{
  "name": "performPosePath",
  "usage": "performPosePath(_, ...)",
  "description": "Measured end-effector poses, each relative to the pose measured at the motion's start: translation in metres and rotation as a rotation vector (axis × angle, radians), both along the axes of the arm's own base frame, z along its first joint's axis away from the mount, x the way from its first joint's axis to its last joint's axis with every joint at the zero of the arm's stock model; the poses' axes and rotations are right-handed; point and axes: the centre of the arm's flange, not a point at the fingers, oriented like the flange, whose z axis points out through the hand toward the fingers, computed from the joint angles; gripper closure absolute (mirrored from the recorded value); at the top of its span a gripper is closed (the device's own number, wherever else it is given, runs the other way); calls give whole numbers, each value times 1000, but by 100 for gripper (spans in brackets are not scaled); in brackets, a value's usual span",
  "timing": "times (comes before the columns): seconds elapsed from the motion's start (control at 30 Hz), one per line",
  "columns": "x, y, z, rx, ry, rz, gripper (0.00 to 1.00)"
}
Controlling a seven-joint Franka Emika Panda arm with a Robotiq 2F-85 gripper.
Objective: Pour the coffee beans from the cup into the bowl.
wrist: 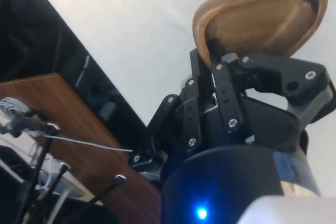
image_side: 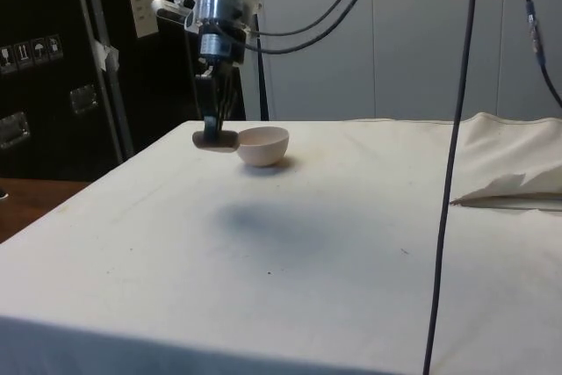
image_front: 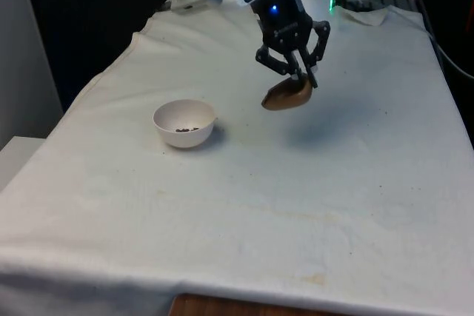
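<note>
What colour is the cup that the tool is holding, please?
The cup is brown, like wood, and appears empty inside; the wrist view shows it best.

Open white cloth-covered table (image_front: 311, 183) on all sides; one obstacle standing on it, a small white round bowl (image_front: 184, 123) holding dark beans, toward front view's left. Black two-finger gripper (image_front: 302, 73), clamping a tilted brown wooden cup (image_front: 287, 95), hangs above bare cloth, apart from bowl.
</note>
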Motion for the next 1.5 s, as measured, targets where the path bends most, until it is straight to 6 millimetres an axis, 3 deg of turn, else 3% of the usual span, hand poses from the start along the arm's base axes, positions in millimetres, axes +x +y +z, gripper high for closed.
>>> performPosePath(1.23,4,66,-20,-234,50,53,100)
performPosePath(1.5,2,67,-26,-265,44,63,100)
